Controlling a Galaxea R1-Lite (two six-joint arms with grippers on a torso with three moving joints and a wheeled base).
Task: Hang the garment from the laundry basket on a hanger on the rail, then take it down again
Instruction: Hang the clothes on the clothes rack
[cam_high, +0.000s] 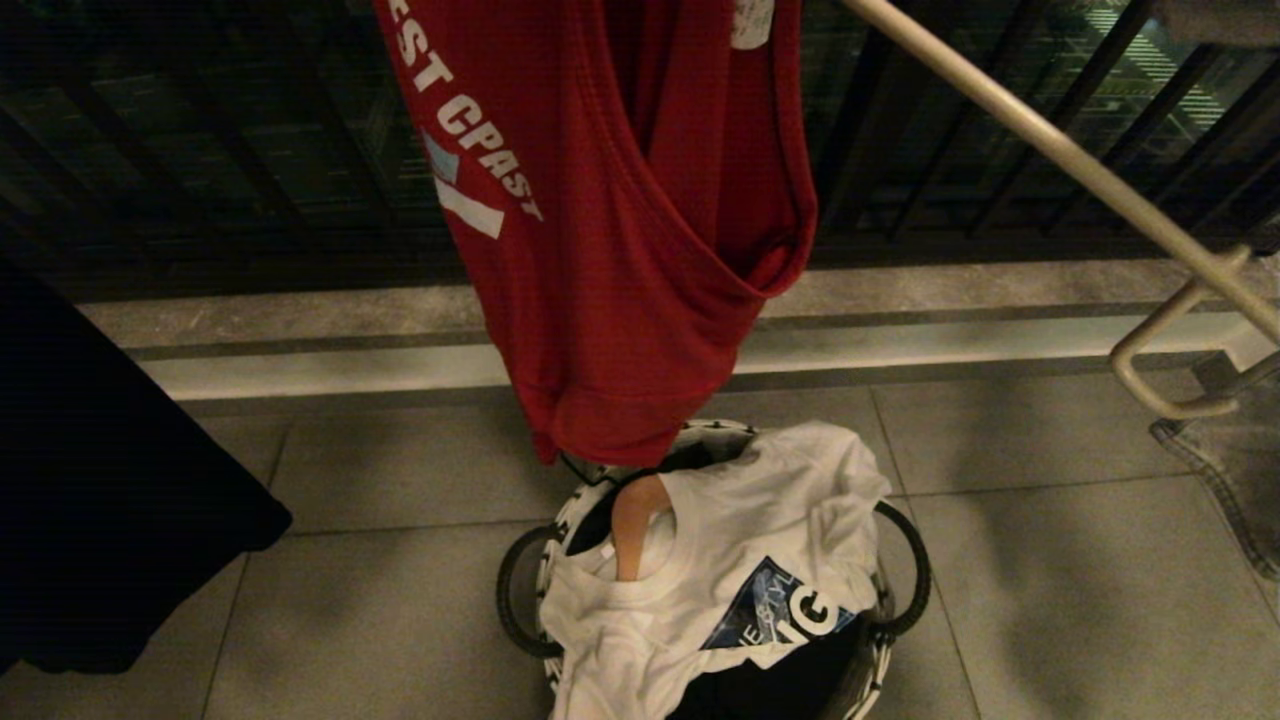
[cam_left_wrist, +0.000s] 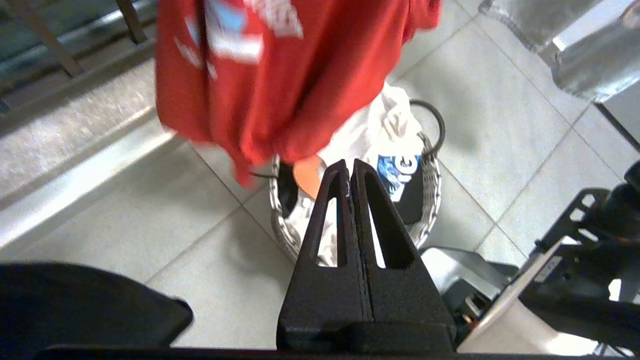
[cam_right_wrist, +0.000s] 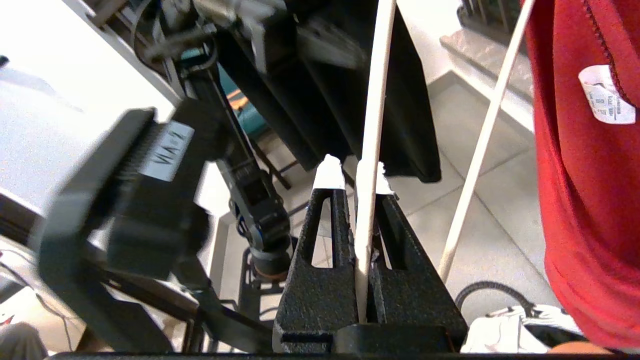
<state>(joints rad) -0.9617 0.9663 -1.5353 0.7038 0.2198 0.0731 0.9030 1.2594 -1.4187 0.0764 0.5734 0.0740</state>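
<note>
Red short-sleeved T-shirt is hanging top centre above the round patterned-rim basket while my right gripper is pinching the cream wire hanger, my pressed-together left gripper needing to steady the fabric.

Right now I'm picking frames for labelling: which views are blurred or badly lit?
Head view: dim, black garment nearly featureless. Left wrist view: red T-shirt motion-blurred. Right wrist view: arm blurred at near side, cream hanger wire sharp, pale wall washed out.
</note>
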